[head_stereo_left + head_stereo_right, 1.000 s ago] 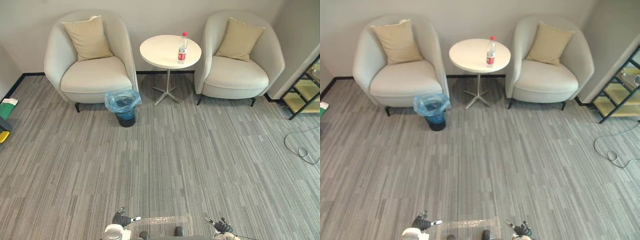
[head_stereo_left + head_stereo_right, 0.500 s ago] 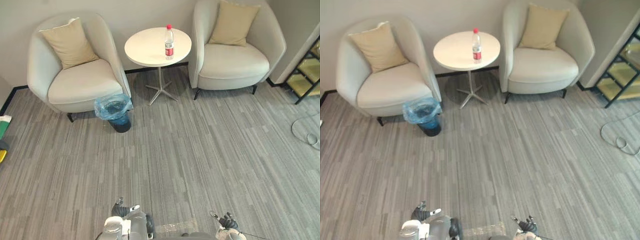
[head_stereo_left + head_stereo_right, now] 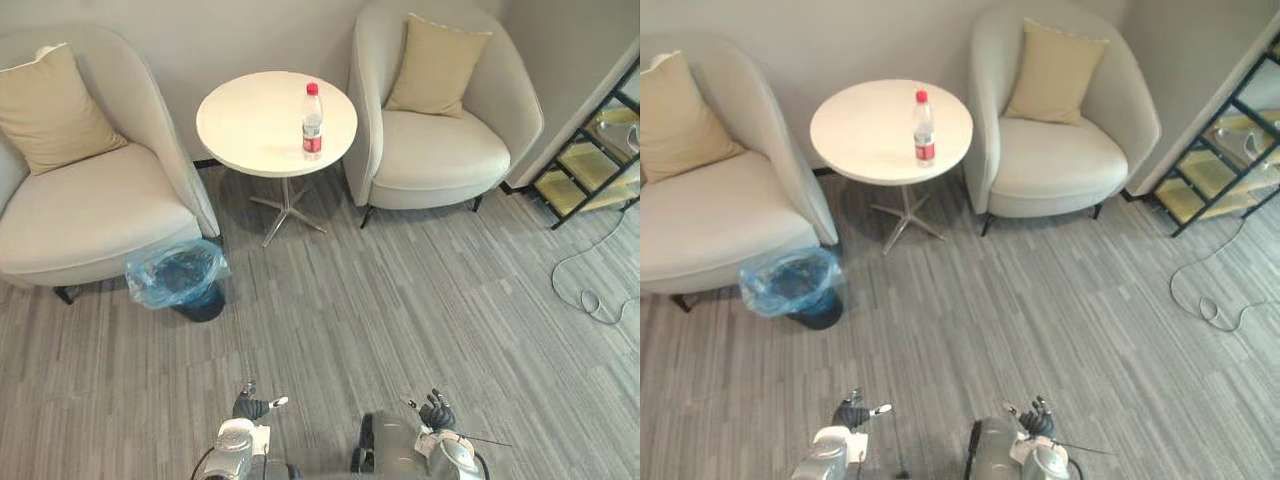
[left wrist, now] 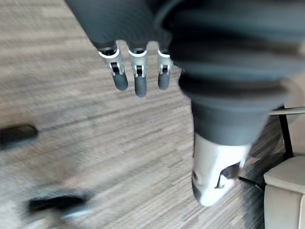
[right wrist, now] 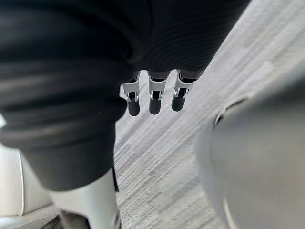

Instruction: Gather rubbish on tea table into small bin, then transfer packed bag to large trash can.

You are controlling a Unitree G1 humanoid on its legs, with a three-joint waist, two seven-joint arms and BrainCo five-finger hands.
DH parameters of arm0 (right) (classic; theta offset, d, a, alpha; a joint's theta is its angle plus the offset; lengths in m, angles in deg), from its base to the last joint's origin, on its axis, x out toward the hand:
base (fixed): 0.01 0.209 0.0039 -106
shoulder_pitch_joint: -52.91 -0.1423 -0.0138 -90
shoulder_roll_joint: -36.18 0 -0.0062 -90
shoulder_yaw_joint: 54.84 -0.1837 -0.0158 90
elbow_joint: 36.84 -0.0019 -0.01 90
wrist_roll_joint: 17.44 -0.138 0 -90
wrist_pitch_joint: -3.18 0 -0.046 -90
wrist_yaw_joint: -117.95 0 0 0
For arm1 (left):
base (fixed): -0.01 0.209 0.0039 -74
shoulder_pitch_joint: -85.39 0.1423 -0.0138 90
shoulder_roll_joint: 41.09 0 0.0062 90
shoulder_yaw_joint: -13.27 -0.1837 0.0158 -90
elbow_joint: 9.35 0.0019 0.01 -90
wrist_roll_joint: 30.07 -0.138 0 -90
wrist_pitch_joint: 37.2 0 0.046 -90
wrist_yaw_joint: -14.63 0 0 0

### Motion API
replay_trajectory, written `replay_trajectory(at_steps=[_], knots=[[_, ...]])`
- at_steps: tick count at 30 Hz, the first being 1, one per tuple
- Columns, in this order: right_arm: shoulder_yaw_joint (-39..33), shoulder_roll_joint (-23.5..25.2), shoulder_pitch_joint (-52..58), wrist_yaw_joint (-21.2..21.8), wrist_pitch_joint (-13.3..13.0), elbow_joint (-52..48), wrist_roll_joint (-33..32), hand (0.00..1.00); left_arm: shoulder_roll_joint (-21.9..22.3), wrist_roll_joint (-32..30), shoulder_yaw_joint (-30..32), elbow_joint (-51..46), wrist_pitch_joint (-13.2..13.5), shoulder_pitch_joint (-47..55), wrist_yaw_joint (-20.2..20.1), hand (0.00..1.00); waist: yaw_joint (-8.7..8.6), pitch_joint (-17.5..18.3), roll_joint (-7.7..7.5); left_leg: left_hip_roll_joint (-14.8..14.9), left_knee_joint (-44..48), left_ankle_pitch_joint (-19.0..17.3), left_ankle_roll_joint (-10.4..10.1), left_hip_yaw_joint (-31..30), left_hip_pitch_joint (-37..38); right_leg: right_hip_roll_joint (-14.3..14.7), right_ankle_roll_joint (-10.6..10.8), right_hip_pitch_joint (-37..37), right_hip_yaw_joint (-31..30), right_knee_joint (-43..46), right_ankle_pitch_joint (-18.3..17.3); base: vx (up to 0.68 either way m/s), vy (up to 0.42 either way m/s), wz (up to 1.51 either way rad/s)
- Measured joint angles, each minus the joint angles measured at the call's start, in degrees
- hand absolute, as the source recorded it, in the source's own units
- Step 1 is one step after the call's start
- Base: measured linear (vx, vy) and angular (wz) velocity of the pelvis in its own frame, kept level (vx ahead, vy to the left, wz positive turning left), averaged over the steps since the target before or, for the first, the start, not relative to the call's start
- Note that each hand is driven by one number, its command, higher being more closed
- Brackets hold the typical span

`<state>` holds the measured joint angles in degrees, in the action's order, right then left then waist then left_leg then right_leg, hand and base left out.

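Upright, a clear plastic bottle [image 3: 312,122] tops the round table [image 3: 250,128].

Left wrist view. You see the left hand [image 4: 214,67] with its fingers [image 4: 138,82] hanging straight in a row, side by side, closed on nothing. The thumb [image 4: 212,172] stands apart from them, touching nothing. Past the fingertips lies the grey striped carpet floor [image 4: 95,138]. Beyond the thumb, well apart from the fingers, a corner of a cream armchair [image 4: 288,191] shows, with its dark leg [image 4: 284,136].
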<state>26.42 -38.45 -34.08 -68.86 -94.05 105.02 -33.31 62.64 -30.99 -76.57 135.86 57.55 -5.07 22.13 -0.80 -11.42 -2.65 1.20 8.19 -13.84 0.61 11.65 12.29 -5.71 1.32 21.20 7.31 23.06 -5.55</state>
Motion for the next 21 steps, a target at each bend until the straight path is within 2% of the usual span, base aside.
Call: replay_trajectory(at_steps=[1, 2, 3, 4, 5, 6, 7, 9, 10, 11, 12, 13, 14, 15, 16, 17, 18, 19, 21], knots=[[0.0, -1.0, -0.5, 0.1, 0.0, 1.4, -0.1, 0.00, 0.8, 0.0, 0.5, 1.7, -0.1, 0.0, 0.0, 0.00, -0.10, -0.1, 1.13, 1.7, 0.3, -2.1, -3.3, -3.0, 2.2, 1.4, -1.9, 0.1, -0.8, 1.3, 3.3, 0.61, -0.262, 0.42], [0.0, -2.0, -1.2, 0.0, 0.2, 2.0, -0.1, 0.00, 1.5, 0.0, 0.7, 2.0, -0.1, 0.1, -0.1, 0.00, 0.26, 0.0, 2.70, 3.0, 0.6, -2.2, -3.5, -3.4, 2.3, 1.9, -2.4, 0.1, -0.1, 2.4, 2.6, 0.61, -0.277, 0.42], [-0.1, -2.7, -1.3, 0.0, 0.2, 1.7, -0.3, 0.00, 2.6, -0.1, 1.2, 2.1, -0.1, 0.3, 0.0, 0.00, -0.13, 0.3, 3.98, 4.0, 3.9, -1.5, -4.8, -4.5, 1.1, 2.0, -3.0, -0.7, 1.5, 2.9, -0.8, 0.58, -0.260, 0.38], [-0.2, -2.7, -1.2, 0.0, 0.2, 1.3, -0.4, 0.00, 3.5, -0.1, 2.1, 2.1, -0.1, 0.1, 0.0, 0.00, -0.20, 0.0, 5.00, 5.4, 11.1, -0.6, -6.1, -4.4, -1.7, 2.2, -3.6, -2.4, 3.0, 2.8, -2.4, 0.48, -0.249, 0.51], [-0.1, -2.7, -1.1, 0.1, 0.1, 1.0, -0.5, 0.00, 3.9, -0.1, 2.8, 2.1, -0.1, 0.1, 0.0, 0.00, -0.29, -0.1, 5.15, 6.1, 16.0, 0.3, -6.7, -4.3, -3.8, 2.2, -3.8, -3.8, 3.7, 2.3, -3.1, 0.46, -0.259, 0.51], [0.1, -2.5, -0.5, 0.0, 0.1, 0.7, -0.6, 0.00, 4.4, -0.1, 3.4, 1.5, -0.1, 0.4, -0.1, 0.00, -0.15, -0.4, 5.02, 8.7, 29.0, 3.8, -6.9, -4.4, -9.0, 2.5, -4.4, -8.0, 4.6, 0.3, -4.5, 0.43, -0.221, 0.43], [0.1, -1.7, -0.4, -0.1, 0.0, 0.4, -1.5, 0.00, 4.5, -0.2, 3.4, -0.1, 0.0, 0.9, -0.1, 0.00, 0.23, -1.0, 4.60, 11.5, 40.5, 1.8, -6.8, -2.7, -13.3, 3.2, -5.0, -13.7, 5.4, -2.4, -5.7, 0.40, -0.195, 0.35], [0.4, -0.5, -0.4, 0.0, -0.1, 0.1, -2.5, 0.00, 4.4, -0.2, 3.2, -1.8, 0.1, 1.0, -0.1, 0.00, 0.95, -1.4, 3.34, 12.7, 44.6, -0.2, -6.4, -0.7, -17.5, 3.1, -5.3, -18.0, 6.2, -4.4, -7.1, 0.32, -0.139, 0.24], [0.4, 0.4, -0.4, -0.1, -0.1, 0.0, -2.8, 0.00, 4.6, -0.2, 2.7, -3.1, 0.2, 1.2, -0.2, 0.00, 1.09, -1.3, 2.76, 12.7, 41.3, -1.4, -5.6, 1.5, -22.5, 3.1, -5.2, -21.5, 7.2, -6.9, -8.5, 0.29, -0.110, 0.26], [0.4, 0.5, -0.4, -0.1, -0.1, -0.1, -2.8, 0.00, 4.7, -0.2, 2.7, -3.3, 0.3, 1.2, -0.2, 0.00, 1.15, -1.2, 2.76, 12.5, 39.0, -1.6, -5.4, 2.2, -23.5, 3.0, -4.8, -22.2, 7.3, -7.5, -8.6, 0.28, -0.054, 0.24], [0.3, 0.6, -0.7, -0.1, -0.1, 0.0, -2.8, 0.00, 4.8, -0.2, 2.6, -3.5, 0.6, 1.1, -0.2, 0.00, 1.17, -1.2, 2.81, 11.2, 32.6, -1.6, -5.2, 2.9, -24.9, 2.8, -4.0, -23.4, 7.6, -8.5, -8.7, 0.43, 0.022, 0.08], [0.3, 0.5, -1.1, -0.2, -0.1, 0.7, -2.8, 0.00, 4.8, -0.1, 2.2, -3.6, 1.1, 1.0, -0.2, 0.00, 1.49, -1.1, 3.06, 7.9, 18.3, 0.9, -4.8, 2.9, -26.5, 2.3, -3.0, -25.6, 7.6, -10.2, -9.3, 0.37, 0.031, 0.04], [0.3, 0.5, -1.1, -0.3, 0.0, 0.9, -2.8, 0.00, 4.8, -0.1, 2.2, -3.6, 1.1, 0.9, -0.2, 0.00, 1.60, -1.1, 3.06, 7.1, 14.8, 2.2, -4.8, 2.9, -26.6, 2.1, -2.7, -26.4, 7.5, -10.6, -9.4, 0.42, 0.079, -0.07], [0.1, 0.5, -1.0, -0.6, 0.0, 1.4, -2.7, 0.00, 4.8, -0.1, 2.1, -3.6, 1.2, 0.9, -0.1, 0.00, 1.96, -1.1, 3.06, 4.8, 6.4, 7.7, -4.9, 2.2, -26.5, 1.7, -1.3, -28.5, 7.0, -12.3, -9.9, 0.36, 0.105, -0.25], [0.1, 0.5, -0.9, -0.7, 0.0, 1.8, -2.7, 0.00, 4.7, -0.1, 2.0, -3.5, 1.2, 0.8, -0.1, 0.00, 2.75, -1.1, 2.96, 4.1, 4.4, 11.9, -5.2, 1.9, -25.9, 1.6, -0.5, -29.5, 5.9, -13.4, -10.0, 0.57, 0.167, -0.50], [0.1, 0.3, -1.0, -0.7, 0.0, 3.1, -2.7, 0.00, 3.8, -0.1, 1.2, -2.6, 1.2, 0.3, -0.1, 0.00, 3.33, -0.4, 2.23, 2.5, 3.1, 15.4, -2.2, 2.0, -24.8, 0.8, 0.7, -31.0, 3.8, -15.4, -9.7, 0.51, 0.155, -0.44], [0.1, 0.6, -1.3, -0.7, 0.2, 3.4, -2.6, 0.00, 3.3, -0.1, 0.9, -2.2, 1.1, 0.0, -0.2, 0.00, 3.31, -0.1, 1.79, 1.8, 3.0, 15.4, -1.6, 2.2, -24.3, 0.0, 1.4, -31.2, 3.4, -15.9, -9.3, 0.51, 0.162, -0.26], [0.1, 0.9, -1.6, -0.5, 0.3, 3.4, -2.2, 0.00, 2.9, -0.1, 0.5, -1.4, 1.0, -0.4, -0.3, 0.00, 2.90, 0.0, 0.64, 1.4, 4.1, 14.4, -0.1, 3.3, -24.3, -1.2, 2.7, -31.1, 1.6, -15.6, -8.2, 0.39, 0.135, -0.05], [0.1, 1.0, -1.9, -0.3, 0.5, 3.6, -2.0, 0.00, 1.7, -0.1, 0.2, -1.1, 1.0, -0.7, -0.3, 0.00, 3.17, 0.3, -0.18, 1.3, 5.9, 12.5, 0.7, 4.9, -23.2, -1.7, 3.7, -30.0, -1.9, -11.4, -6.8, 0.42, 0.165, -0.25]])
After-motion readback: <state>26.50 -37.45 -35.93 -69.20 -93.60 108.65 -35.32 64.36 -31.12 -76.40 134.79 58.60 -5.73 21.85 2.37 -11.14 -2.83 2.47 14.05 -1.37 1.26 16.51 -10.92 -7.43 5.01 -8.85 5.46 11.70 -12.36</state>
